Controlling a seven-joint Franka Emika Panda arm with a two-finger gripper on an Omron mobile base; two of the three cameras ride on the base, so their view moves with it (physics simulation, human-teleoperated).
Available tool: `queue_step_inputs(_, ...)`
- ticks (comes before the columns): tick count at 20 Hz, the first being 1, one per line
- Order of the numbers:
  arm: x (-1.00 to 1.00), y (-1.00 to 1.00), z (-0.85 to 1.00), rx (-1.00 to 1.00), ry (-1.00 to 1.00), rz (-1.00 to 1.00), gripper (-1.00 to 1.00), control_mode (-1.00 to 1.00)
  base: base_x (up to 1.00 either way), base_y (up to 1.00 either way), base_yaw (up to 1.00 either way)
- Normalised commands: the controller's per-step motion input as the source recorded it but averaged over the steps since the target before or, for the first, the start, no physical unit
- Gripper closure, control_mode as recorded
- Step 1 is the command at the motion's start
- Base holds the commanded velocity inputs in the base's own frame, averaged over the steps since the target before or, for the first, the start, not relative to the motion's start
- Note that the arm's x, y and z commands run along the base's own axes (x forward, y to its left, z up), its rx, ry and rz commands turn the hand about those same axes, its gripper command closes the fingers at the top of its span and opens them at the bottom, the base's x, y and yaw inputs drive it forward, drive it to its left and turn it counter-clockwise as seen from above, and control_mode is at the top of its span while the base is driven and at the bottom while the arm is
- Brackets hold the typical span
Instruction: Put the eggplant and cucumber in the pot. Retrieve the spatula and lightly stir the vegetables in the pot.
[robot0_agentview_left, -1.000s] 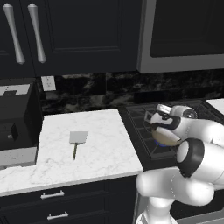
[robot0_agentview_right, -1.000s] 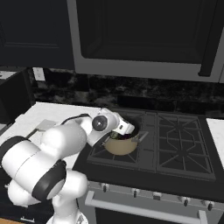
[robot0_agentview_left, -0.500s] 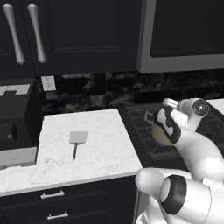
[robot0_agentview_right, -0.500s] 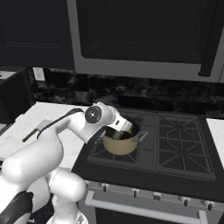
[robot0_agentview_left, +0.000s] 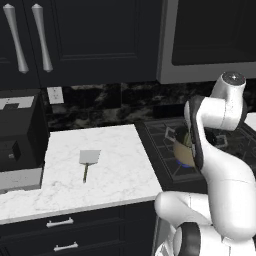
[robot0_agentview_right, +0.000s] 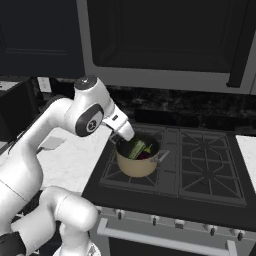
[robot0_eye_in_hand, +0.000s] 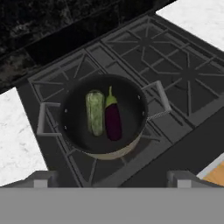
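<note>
The tan pot (robot0_eye_in_hand: 110, 152) stands on the front-left burner, and in the right base view the pot (robot0_agentview_right: 135, 167) is just below my hand. Inside it the olive-green cucumber (robot0_eye_in_hand: 95, 113) and the dark purple eggplant (robot0_eye_in_hand: 113, 120) lie side by side, also seen as cucumber (robot0_agentview_right: 137, 148) and eggplant (robot0_agentview_right: 146, 154). My gripper (robot0_eye_in_hand: 110, 180) hangs above the pot, open, with nothing between its fingertips (robot0_eye_in_hand: 42, 179). The spatula (robot0_agentview_left: 89, 160) lies flat on the marble counter (robot0_agentview_left: 120, 175), left of the stove, handle toward the front edge. My arm partly hides the pot (robot0_agentview_left: 184, 155).
A black appliance (robot0_agentview_left: 17, 135) stands at the counter's left end. The black stove (robot0_agentview_right: 210, 170) has bare grates to the right of the pot. A microwave (robot0_agentview_right: 165, 35) hangs over the stove, and dark cabinets (robot0_agentview_left: 85, 40) over the counter.
My hand has lifted away from the pot's rim and the arm has straightened upward. Both vegetables stay in the pot. The spatula has not moved.
</note>
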Motion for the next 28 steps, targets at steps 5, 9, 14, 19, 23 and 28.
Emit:
queue_step_inputs(5, -0.92, 0.95, -0.17, 0.00, 0.31, 0.12, -1.00, -1.00, 0.00, 0.00, 0.00)
queue_step_inputs(9, -0.45, 1.00, -0.41, 0.02, 0.29, 0.17, -1.00, -1.00, 0.00, 0.00, 0.00)
queue_step_inputs(14, -0.03, 1.00, -0.30, 0.08, 0.36, 0.17, -1.00, -1.00, 0.00, 0.00, 0.00)
queue_step_inputs(19, 0.00, 1.00, -0.23, 0.05, 0.23, 0.13, -1.00, -1.00, 0.00, 0.00, 0.00)
queue_step_inputs(23, -0.01, 1.00, -0.21, 0.00, 0.01, 0.06, -1.00, -1.00, 0.00, 0.00, 0.00)
queue_step_inputs(28, -0.07, 1.00, -0.20, 0.00, -0.13, 0.00, -1.00, -1.00, 0.00, 0.00, 0.00)
